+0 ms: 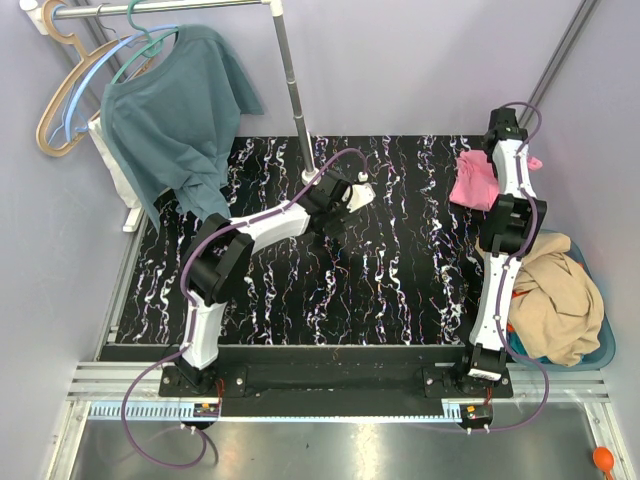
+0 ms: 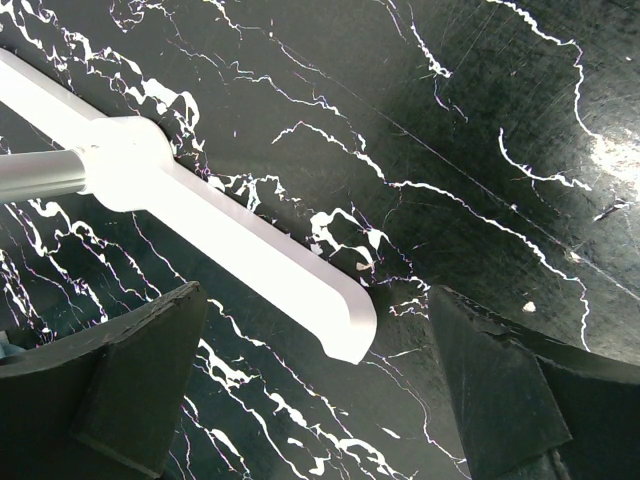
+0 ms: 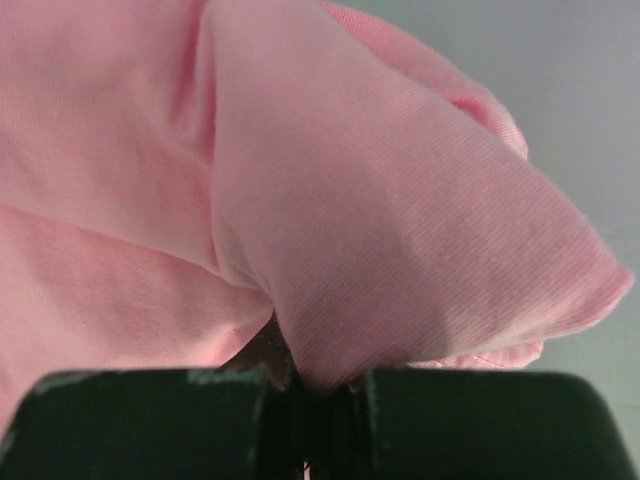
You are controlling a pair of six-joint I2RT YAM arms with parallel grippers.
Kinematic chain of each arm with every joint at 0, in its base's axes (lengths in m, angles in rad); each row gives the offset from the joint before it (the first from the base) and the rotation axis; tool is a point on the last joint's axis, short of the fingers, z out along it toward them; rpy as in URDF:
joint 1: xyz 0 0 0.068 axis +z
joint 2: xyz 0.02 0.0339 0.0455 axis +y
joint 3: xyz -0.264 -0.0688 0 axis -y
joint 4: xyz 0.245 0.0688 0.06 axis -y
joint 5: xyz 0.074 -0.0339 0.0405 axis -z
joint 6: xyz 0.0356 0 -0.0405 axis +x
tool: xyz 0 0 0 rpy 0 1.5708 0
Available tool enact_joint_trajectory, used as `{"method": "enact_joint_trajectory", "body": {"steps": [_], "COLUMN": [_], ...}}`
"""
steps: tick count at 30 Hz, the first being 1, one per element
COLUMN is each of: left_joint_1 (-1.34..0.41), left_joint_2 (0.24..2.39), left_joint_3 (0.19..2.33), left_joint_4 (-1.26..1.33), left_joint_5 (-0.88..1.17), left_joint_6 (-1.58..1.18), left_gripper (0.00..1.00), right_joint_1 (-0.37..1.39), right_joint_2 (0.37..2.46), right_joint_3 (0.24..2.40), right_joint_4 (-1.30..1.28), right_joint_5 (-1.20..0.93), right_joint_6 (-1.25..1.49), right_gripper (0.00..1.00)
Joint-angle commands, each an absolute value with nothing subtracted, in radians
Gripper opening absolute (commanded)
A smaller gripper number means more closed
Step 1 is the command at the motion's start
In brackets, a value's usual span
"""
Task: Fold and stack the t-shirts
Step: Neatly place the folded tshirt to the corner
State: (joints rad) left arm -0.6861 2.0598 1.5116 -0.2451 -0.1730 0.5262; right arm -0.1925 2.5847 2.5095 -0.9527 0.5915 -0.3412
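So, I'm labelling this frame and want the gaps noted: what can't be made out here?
- Pink t-shirt: fills the right wrist view, outline cut off; from above, the right arm crosses it.
- Blue basket: the tan t-shirt hides whatever lies beneath.
- Right gripper: from above, hidden behind its arm and the cloth.

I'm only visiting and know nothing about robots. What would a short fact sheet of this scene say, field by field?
table: black, white marbling
left gripper: open, empty, above the table by the white rack foot
right gripper: shut on the pink shirt, at the table's far right
tan shirt: bunched in the blue basket, right of the table
teal shirt: on a hanger, far left
folded or stacked: nothing yet
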Motion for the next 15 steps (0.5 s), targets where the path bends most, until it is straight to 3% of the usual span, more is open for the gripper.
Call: {"method": "enact_joint_trajectory", "body": {"steps": [1, 9, 12, 15], "left_joint_1": [-0.684, -0.684, -0.683, -0.684], "left_joint_2": [2.029, 2.034, 2.029, 2.019], "left_joint_3": [1.523, 1.516, 1.511, 1.506], "left_joint_4": [-0.207, -0.209, -0.209, -0.204], "left_joint_5": [-0.173, -0.172, -0.170, -0.170], "left_joint_6": [0.525, 0.520, 0.517, 0.511], "left_gripper": [0.99, 0.99, 0.99, 0.99], "right_joint_1": [-0.190, -0.190, -0.190, -0.190], "right_joint_2": [2.588, 2.550, 2.531, 2.510], "right_joint_3": [2.553, 2.511, 2.494, 2.480], "right_joint_4": [-0.896, -0.862, -0.851, -0.845], "right_joint_5": [0.661, 0.647, 0.644, 0.637], "right_joint_6": [-0.362, -0.342, -0.338, -0.327], "right_gripper": [0.08, 0.52, 0.64, 0.66]}}
